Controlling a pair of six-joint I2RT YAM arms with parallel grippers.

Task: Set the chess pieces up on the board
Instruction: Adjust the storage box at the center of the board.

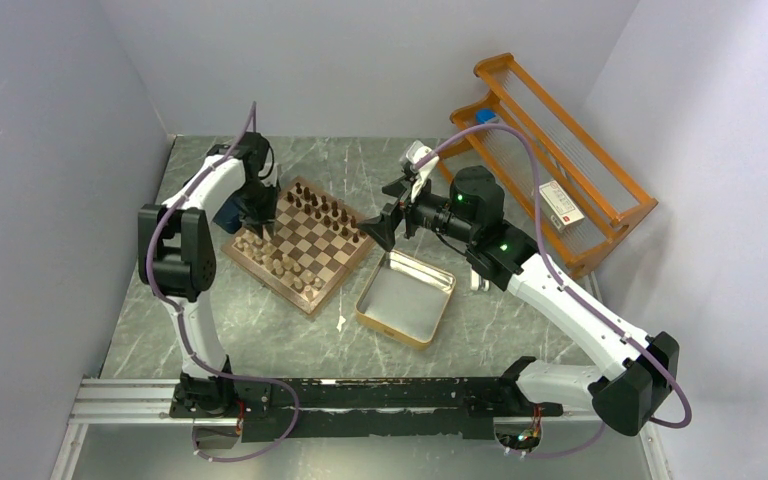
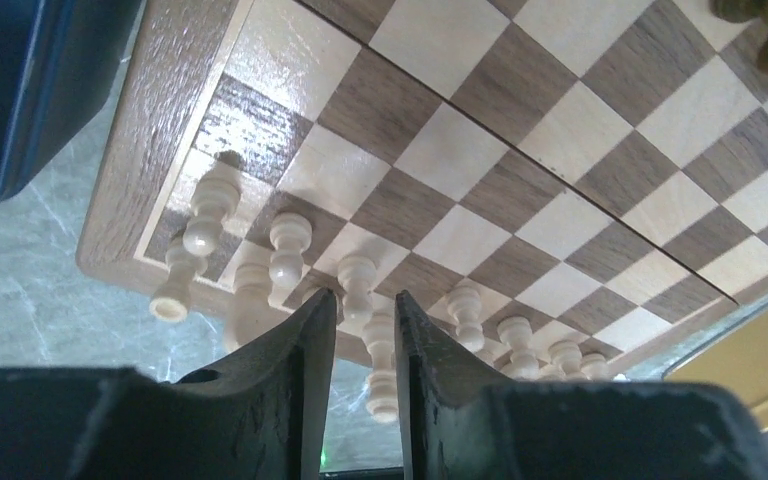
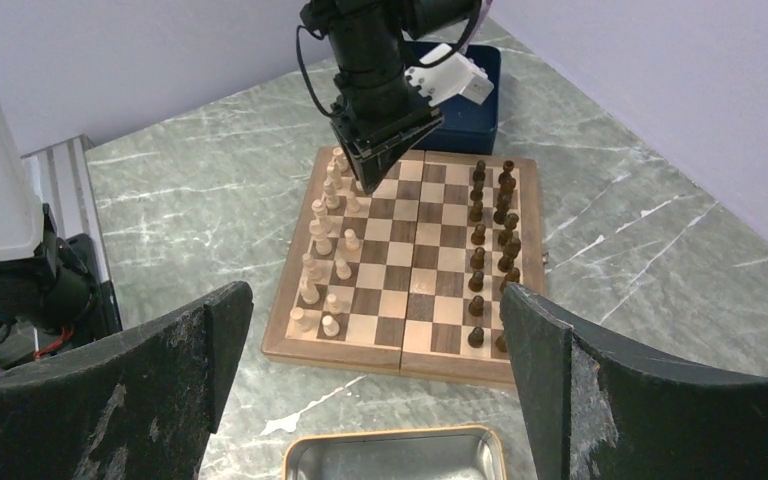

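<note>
**Left gripper (image 2: 365, 297) stoops over a corner of the square wooden chessboard (image 1: 312, 243) on the grey marbled table (image 1: 260, 335); right gripper (image 1: 378, 228) hangs nearby, jaws wide.**

We see the left arm (image 1: 185, 225) with its elbow high and its wrist pointing down. Its fingers (image 2: 305, 370) are narrowly parted and empty, above several pale tan chessmen. The right arm (image 1: 570, 310) stretches diagonally above the silver gold-rimmed tin (image 1: 407, 295), holding nothing. We count one board, one tin and eight dark brown chessmen (image 3: 477, 258) in their inner row. The pale tan chessmen (image 3: 320, 240) opposite are partly hidden.
</note>
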